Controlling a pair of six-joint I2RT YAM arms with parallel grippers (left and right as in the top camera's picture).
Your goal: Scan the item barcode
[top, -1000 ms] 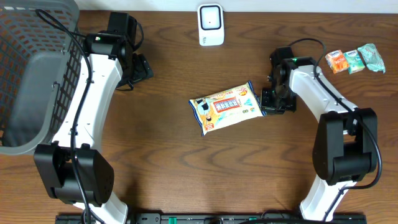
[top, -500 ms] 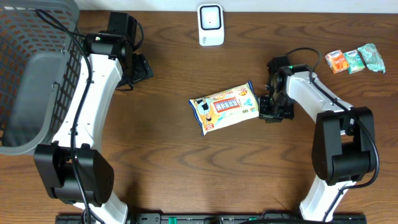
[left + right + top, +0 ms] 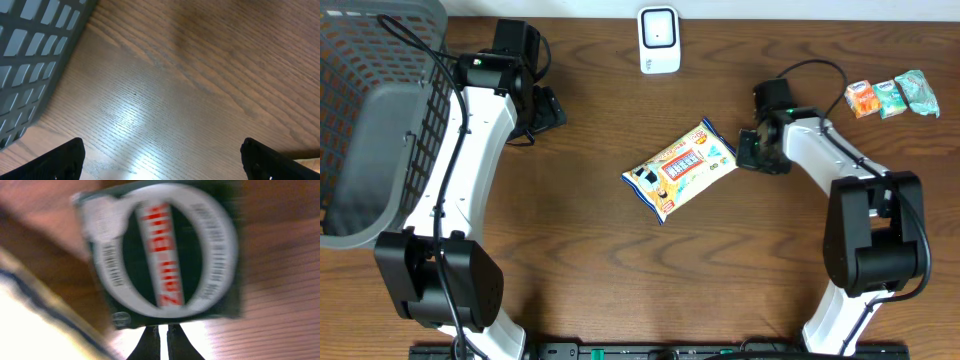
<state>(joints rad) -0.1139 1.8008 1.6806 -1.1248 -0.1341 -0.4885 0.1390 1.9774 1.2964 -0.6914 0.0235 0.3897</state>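
Overhead: 1 pack (image 3: 678, 168) | 1 scanner (image 3: 659, 40) | L hand (image 3: 548, 109) open | R hand (image 3: 745, 152) closed

The left arm (image 3: 460, 165) and right arm (image 3: 828, 150) have white shells, black joints and black looping cables.

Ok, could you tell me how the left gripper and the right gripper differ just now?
The left gripper is open; the right gripper is shut and empty beside the snack packet. The left gripper hangs over the table beside the basket; the right gripper is far from that basket. Both have dark fingers.
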